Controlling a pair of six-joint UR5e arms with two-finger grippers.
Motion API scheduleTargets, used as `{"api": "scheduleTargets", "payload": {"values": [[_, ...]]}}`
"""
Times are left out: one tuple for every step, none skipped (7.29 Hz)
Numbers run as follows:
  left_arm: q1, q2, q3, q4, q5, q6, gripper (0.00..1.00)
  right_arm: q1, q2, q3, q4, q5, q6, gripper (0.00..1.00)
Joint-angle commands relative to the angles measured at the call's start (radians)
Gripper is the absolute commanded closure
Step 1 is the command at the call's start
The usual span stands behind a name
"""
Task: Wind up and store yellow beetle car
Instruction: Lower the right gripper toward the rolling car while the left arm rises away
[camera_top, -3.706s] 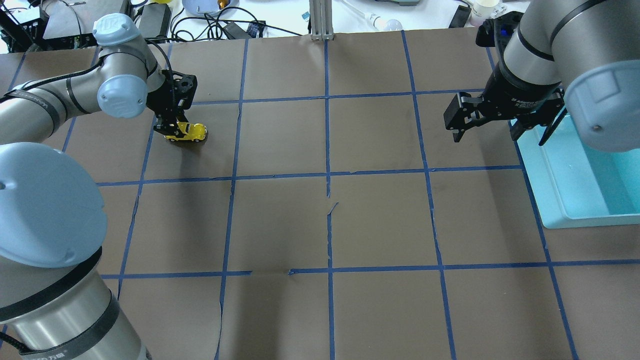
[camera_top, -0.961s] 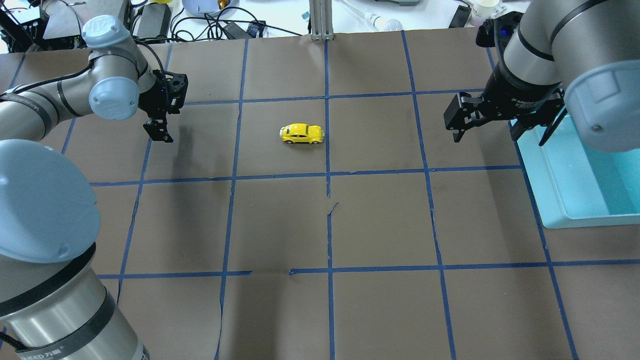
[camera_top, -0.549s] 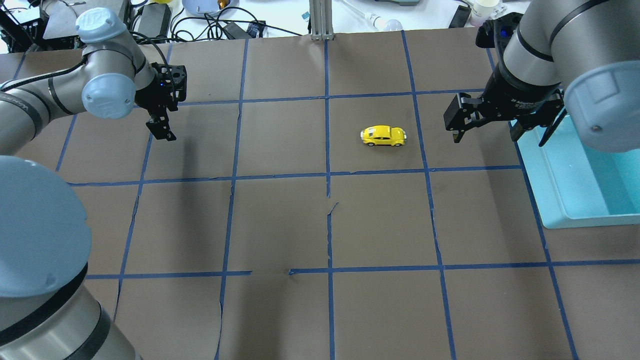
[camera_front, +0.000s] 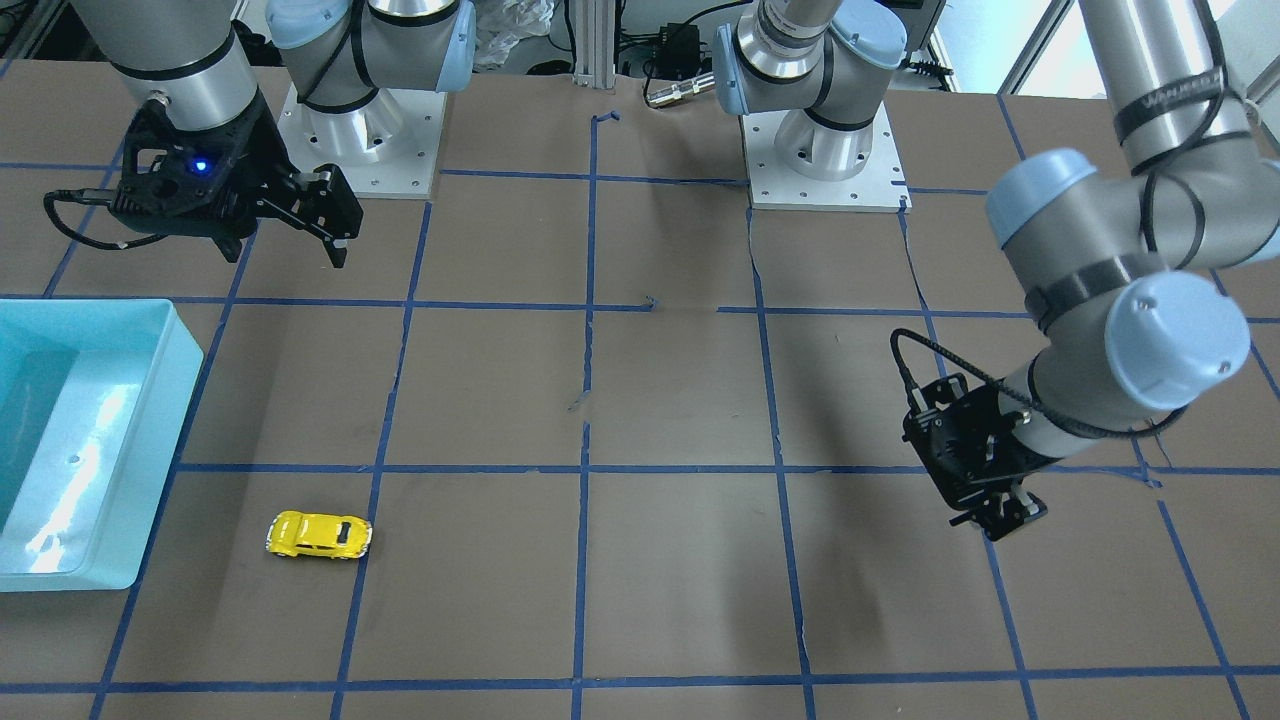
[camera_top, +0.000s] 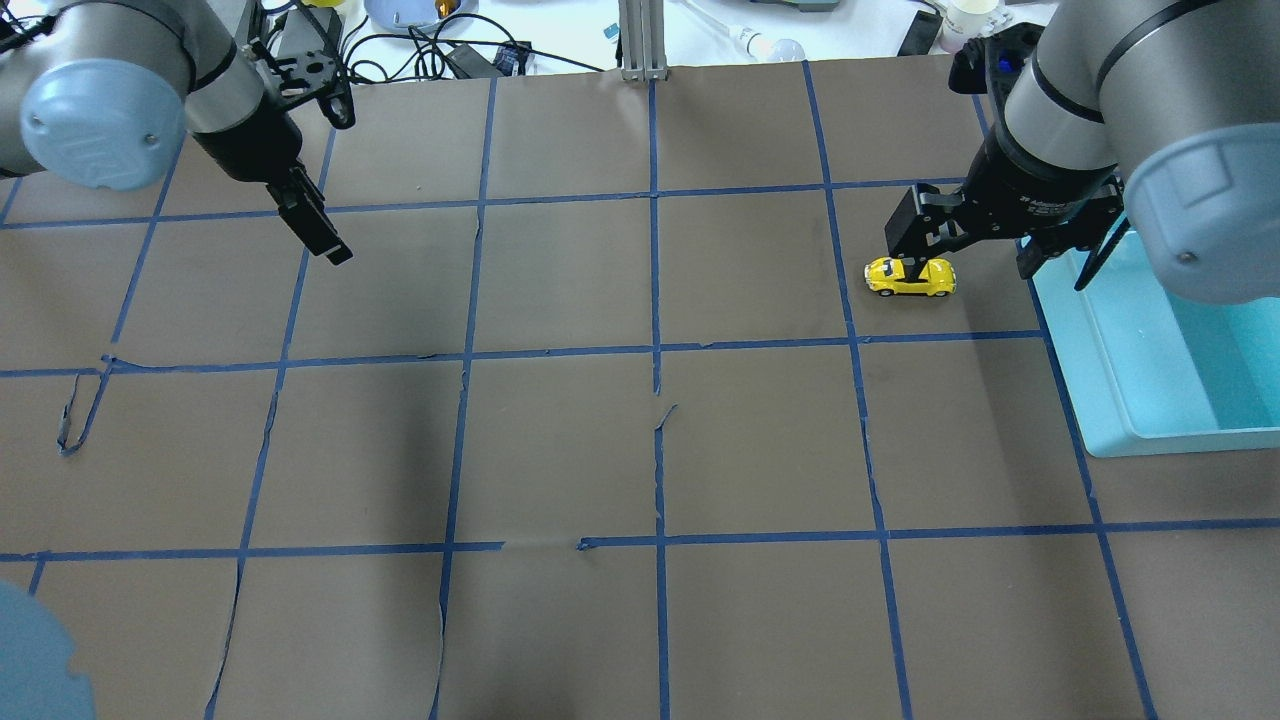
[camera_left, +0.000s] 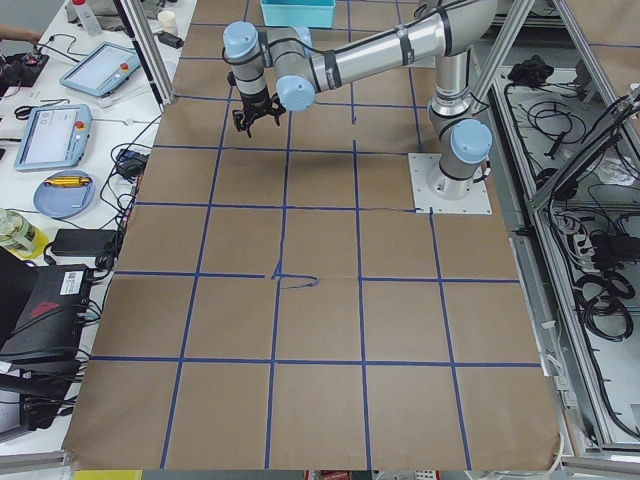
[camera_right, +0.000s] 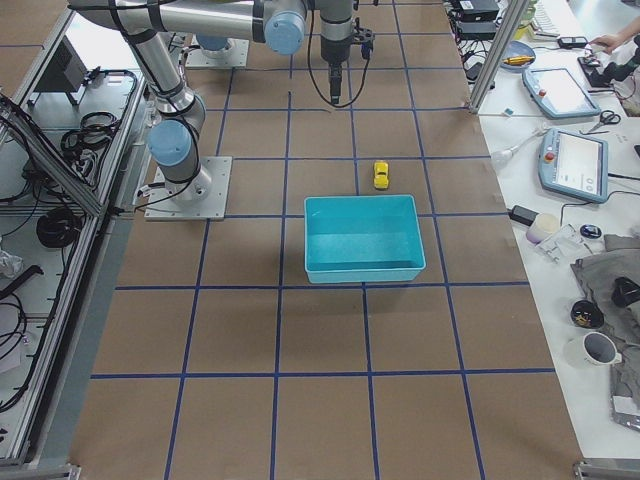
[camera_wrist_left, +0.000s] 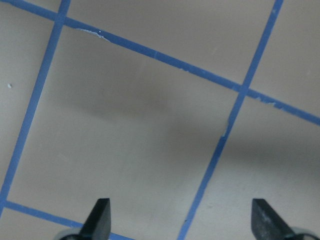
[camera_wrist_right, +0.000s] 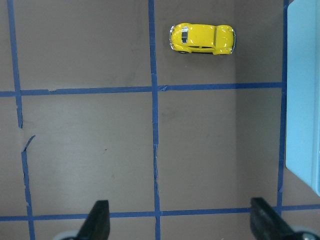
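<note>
The yellow beetle car (camera_top: 910, 277) rolls on its wheels on the brown table, about a car-length from the teal bin (camera_top: 1095, 360). It also shows in the front view (camera_front: 319, 535), the right side view (camera_right: 381, 175) and the right wrist view (camera_wrist_right: 202, 39). My right gripper (camera_top: 1000, 268) is open and empty. It hangs well above the table, with the car ahead of its fingers (camera_wrist_right: 100, 222) and not touching them. My left gripper (camera_front: 1005, 515) is open and empty over bare table on the far left; its wrist view shows both fingertips (camera_wrist_left: 100, 217) wide apart.
The teal bin (camera_front: 185, 360) has nothing in it that I can see and stands at the table's right end (camera_right: 360, 205); its edge shows in the right wrist view (camera_wrist_right: 305, 100). Blue tape lines grid the paper cover. Cables and devices lie beyond the far edge.
The left gripper let go of the car, and the car rolled to the right across the table and is still rolling, below the right gripper. The left arm lifted and drew back. The right arm stayed.
</note>
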Motion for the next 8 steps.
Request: {"api": "scheduleTargets", "payload": {"values": [[-0.021, 0.159, -0.011, -0.073, -0.012, -0.193, 0.0, -0.004, 0.039, 0.0, -0.1, -0.001, -0.123, 0.0], [-0.036, 0.188, -0.017, -0.099, -0.013, -0.385, 0.0, -0.004, 0.074, 0.002, -0.125, 0.011, -0.261, 0.0], [-0.072, 0.21, -0.025, -0.117, -0.009, -0.502, 0.0, -0.008, 0.133, 0.005, -0.187, 0.007, -0.342, 0.0], [-0.101, 0.236, -0.036, -0.151, 0.003, -0.669, 0.0, -0.012, 0.17, 0.005, -0.224, 0.01, -0.464, 0.0], [-0.118, 0.241, -0.037, -0.15, -0.004, -0.879, 0.0, -0.018, 0.218, 0.002, -0.273, 0.008, -0.617, 0.0], [-0.144, 0.248, -0.039, -0.156, 0.007, -0.975, 0.0, -0.025, 0.261, 0.005, -0.327, 0.014, -0.758, 0.0], [-0.159, 0.253, -0.037, -0.173, 0.005, -1.146, 0.0, -0.027, 0.292, 0.005, -0.361, 0.015, -0.883, 0.0], [-0.171, 0.25, -0.036, -0.173, 0.007, -1.213, 0.0, -0.042, 0.341, 0.005, -0.413, 0.007, -1.01, 0.0]]}}
